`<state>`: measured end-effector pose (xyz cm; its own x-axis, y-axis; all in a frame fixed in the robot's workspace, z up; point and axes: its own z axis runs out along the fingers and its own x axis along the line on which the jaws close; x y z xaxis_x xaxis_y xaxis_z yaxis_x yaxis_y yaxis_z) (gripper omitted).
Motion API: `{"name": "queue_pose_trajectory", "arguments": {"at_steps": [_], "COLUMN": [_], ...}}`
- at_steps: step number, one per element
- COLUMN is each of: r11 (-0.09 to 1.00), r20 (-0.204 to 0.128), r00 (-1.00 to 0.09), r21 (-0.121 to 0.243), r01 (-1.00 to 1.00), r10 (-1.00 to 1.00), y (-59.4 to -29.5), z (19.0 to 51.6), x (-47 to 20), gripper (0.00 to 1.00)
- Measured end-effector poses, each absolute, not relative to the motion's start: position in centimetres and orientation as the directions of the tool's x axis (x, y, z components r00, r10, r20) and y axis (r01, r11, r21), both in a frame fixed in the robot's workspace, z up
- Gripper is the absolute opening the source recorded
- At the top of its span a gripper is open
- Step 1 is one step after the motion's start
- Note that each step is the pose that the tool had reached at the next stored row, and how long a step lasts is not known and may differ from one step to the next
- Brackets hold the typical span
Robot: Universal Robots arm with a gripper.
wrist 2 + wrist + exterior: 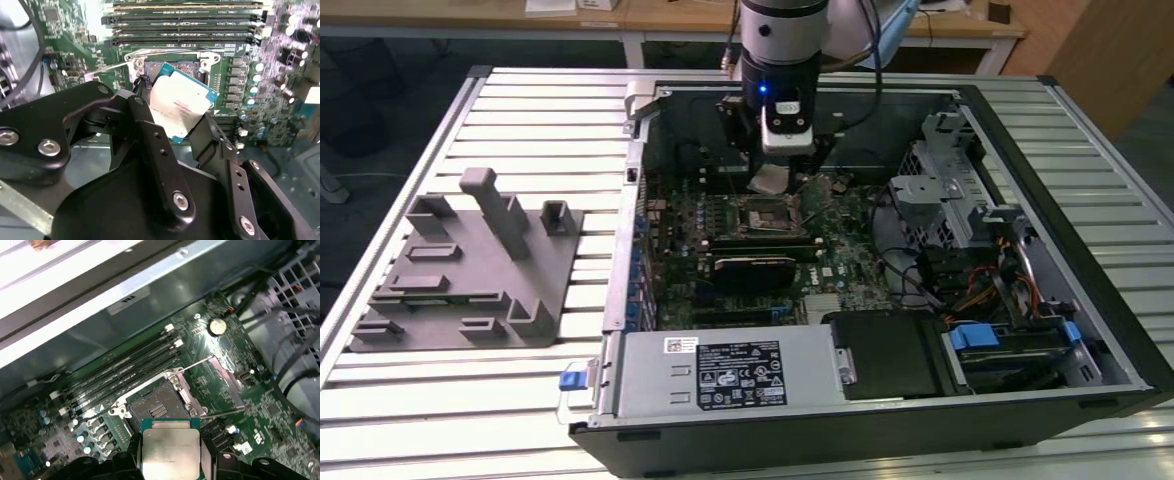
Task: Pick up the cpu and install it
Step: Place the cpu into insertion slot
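Observation:
The cpu [182, 102] is a pale silver square chip with a blue-green rim. My gripper [175, 114] is shut on it, one black finger [146, 125] on each side. In the exterior view the gripper [774, 172] hangs inside the open computer case and holds the cpu [770, 181] tilted, a little above and behind the motherboard socket [761, 213]. In the first wrist view the cpu [169, 450] sits just in front of the open socket [156, 407], whose load plate [222, 385] is swung back. The cpu does not touch the socket.
Memory slots [125, 372] run beside the socket. A grey power supply [720, 373] fills the case's near side, and a drive cage [947, 190] with cables [987, 270] fills the exterior view's right. A grey fixture block [467, 265] stands on the slatted table, left of the case.

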<state>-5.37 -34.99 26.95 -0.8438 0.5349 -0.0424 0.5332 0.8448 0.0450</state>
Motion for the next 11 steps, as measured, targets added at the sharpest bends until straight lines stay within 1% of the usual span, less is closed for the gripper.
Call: {"name": "queue_pose_trajectory", "arguments": {"at_steps": [11], "r11": [0.722], "r20": [-0.042], "r00": [-0.720], "r21": [0.045], "r01": [0.691], "r10": [0.692], "y": [-34.99], "z": [26.92], "x": [-5.37], "gripper": [0.55]}}
